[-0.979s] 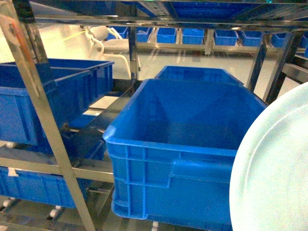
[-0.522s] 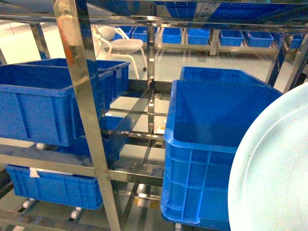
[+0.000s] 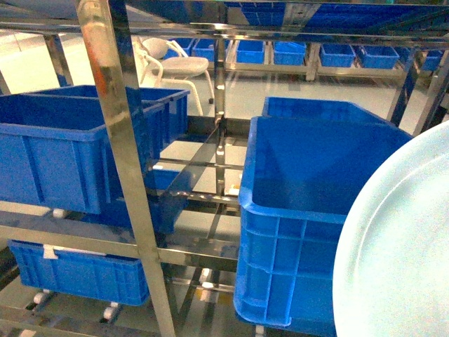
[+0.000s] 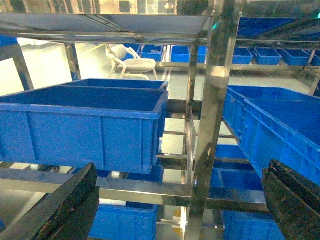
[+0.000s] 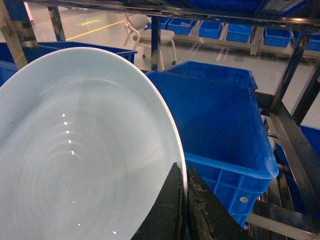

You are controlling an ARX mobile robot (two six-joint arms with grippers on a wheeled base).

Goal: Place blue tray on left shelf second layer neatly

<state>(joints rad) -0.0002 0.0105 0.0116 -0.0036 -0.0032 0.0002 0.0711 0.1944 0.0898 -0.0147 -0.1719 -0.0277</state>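
Nothing has shifted; right end effector [image 5: 183, 200] pinches the blue tray [image 5: 80, 150] near blue crates [image 3: 309, 210], left one [image 4: 180, 205] open.

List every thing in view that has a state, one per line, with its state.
blue tray: held tilted on edge, off the rack
right gripper: shut on the tray's rim
left gripper: open, holding nothing
big blue crate: upright on the rack, empty
left blue crate: upright on the rack, contents hidden
white chair: upright on the floor behind the rack
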